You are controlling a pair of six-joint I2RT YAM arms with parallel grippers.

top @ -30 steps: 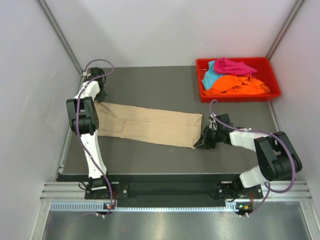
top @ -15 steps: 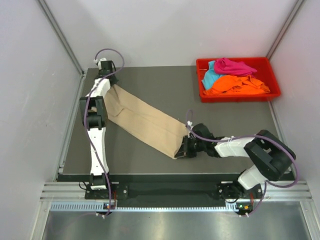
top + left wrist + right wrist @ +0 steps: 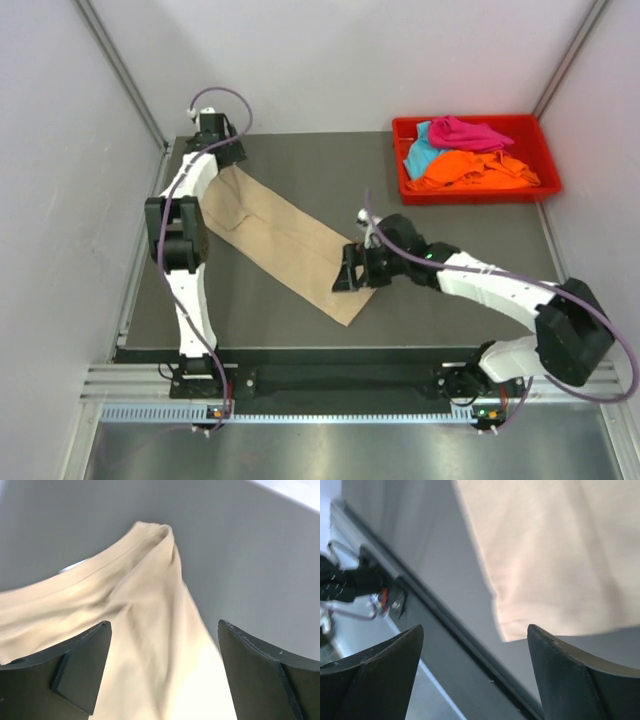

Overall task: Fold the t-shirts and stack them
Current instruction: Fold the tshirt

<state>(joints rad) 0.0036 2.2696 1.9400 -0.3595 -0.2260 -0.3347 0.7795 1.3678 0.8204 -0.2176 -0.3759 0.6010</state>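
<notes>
Beige t-shirt (image 3: 280,238), long strip, beneath my left hand (image 3: 220,155) and right hand (image 3: 350,275), both spread empty; risk: a rising finger snags cloth, spoiling the fold.

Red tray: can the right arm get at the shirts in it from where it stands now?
Probably yes. The right gripper hangs open over the near end of the beige shirt, holding nothing, and nothing but table lies between it and the red tray on its own side.

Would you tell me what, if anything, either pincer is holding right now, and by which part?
Nothing is held: the left pincer and right pincer stand open at the beige t-shirt ends.
</notes>
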